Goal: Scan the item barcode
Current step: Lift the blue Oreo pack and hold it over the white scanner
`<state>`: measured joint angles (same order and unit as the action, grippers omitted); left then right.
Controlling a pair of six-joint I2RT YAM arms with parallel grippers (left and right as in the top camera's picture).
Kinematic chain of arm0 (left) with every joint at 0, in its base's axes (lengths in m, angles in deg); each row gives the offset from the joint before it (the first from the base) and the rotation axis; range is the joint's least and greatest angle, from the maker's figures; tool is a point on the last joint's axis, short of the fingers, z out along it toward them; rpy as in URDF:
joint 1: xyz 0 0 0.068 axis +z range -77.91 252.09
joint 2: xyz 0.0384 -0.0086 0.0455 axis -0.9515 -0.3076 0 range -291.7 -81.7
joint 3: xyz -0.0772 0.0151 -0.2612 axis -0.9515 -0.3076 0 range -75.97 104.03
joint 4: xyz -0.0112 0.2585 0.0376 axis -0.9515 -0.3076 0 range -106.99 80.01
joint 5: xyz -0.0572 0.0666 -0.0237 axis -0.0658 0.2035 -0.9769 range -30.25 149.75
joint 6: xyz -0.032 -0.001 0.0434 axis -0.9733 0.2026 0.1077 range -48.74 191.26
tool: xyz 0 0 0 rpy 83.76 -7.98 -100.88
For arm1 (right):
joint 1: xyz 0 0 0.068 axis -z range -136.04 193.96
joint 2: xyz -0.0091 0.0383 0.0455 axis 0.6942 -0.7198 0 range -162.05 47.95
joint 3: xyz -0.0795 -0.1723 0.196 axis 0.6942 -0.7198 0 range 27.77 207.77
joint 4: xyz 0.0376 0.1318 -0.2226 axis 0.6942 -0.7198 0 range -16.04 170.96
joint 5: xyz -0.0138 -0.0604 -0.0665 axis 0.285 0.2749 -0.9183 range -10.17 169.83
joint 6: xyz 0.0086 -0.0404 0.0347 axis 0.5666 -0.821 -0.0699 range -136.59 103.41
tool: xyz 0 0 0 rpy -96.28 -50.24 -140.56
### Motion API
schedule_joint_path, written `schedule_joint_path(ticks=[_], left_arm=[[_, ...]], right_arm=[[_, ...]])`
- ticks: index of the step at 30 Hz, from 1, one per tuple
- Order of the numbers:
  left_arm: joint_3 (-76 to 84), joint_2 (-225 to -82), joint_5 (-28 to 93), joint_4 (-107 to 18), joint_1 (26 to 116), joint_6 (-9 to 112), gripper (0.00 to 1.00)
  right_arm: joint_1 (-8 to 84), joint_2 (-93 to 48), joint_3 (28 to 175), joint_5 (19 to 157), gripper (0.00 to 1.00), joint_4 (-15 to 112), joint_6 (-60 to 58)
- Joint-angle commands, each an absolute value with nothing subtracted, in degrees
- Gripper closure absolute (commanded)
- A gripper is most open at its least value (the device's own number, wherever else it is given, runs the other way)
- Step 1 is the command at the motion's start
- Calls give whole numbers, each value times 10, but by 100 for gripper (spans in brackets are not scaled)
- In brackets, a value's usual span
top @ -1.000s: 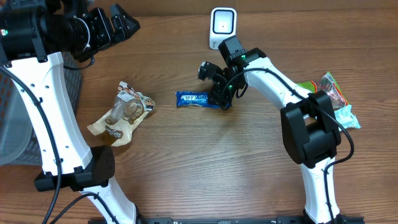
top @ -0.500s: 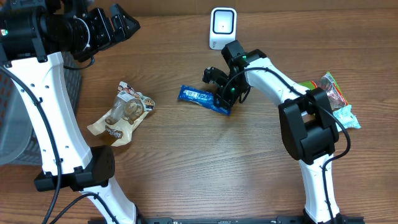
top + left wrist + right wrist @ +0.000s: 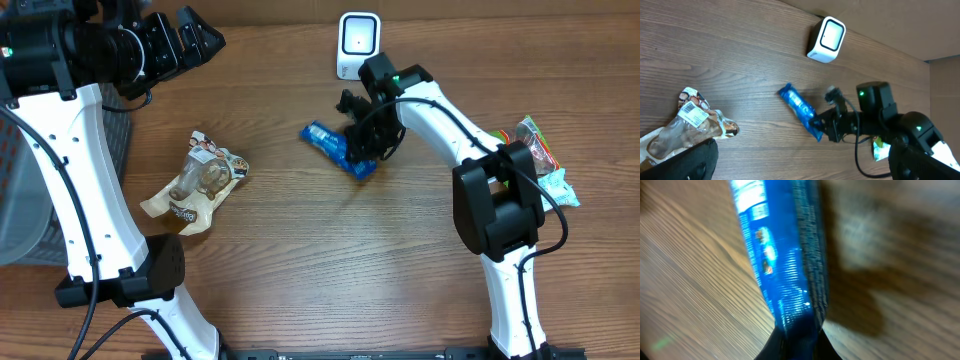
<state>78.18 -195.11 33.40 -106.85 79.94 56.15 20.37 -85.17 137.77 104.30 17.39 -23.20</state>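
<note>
right tool [image 3: 362,160] clamped on blue packet [image 3: 328,143], now tilted, still on the table, nearer scanner [image 3: 358,40]

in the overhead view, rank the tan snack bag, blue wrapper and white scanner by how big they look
1. tan snack bag
2. white scanner
3. blue wrapper: longer than the scanner but much thinner, and one end is hidden by the right hand, so places two and three are unsure.

bare wood [image 3: 300,270] open across table centre and front, gap below white scanner [image 3: 358,42] taken up by right gripper [image 3: 362,157] clamped on blue packet [image 3: 328,142], tan snack bag [image 3: 197,180] lying left of centre, grey basket [image 3: 22,190] walling left edge, loose packets [image 3: 538,155] heaped at right edge, left gripper [image 3: 195,40] held spread over far-left corner
</note>
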Motion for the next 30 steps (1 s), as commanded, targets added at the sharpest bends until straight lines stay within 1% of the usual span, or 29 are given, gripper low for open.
schedule_joint_path(ticks=[1,5,6,13,18,21,25,30], left_arm=[[790,-1942,334,-1068,796,554,0],[790,-1942,334,-1068,796,554,0],[790,-1942,334,-1068,796,554,0],[790,-1942,334,-1068,796,554,0],[790,-1942,334,-1068,796,554,0],[790,-1942,334,-1068,796,554,1],[790,-1942,334,-1068,796,554,0],[790,-1942,334,-1068,796,554,0]], right_arm=[[221,-849,1414,1103,96,197,-189],[237,-813,1419,1140,96,246,-189],[243,-783,1419,1139,96,267,-189],[253,-654,1419,1047,96,295,-189],[253,-596,1418,1019,96,291,-200],[245,-571,1410,976,96,291,-200],[227,-536,1383,927,96,307,-200],[218,-480,1312,923,96,375,-200]])
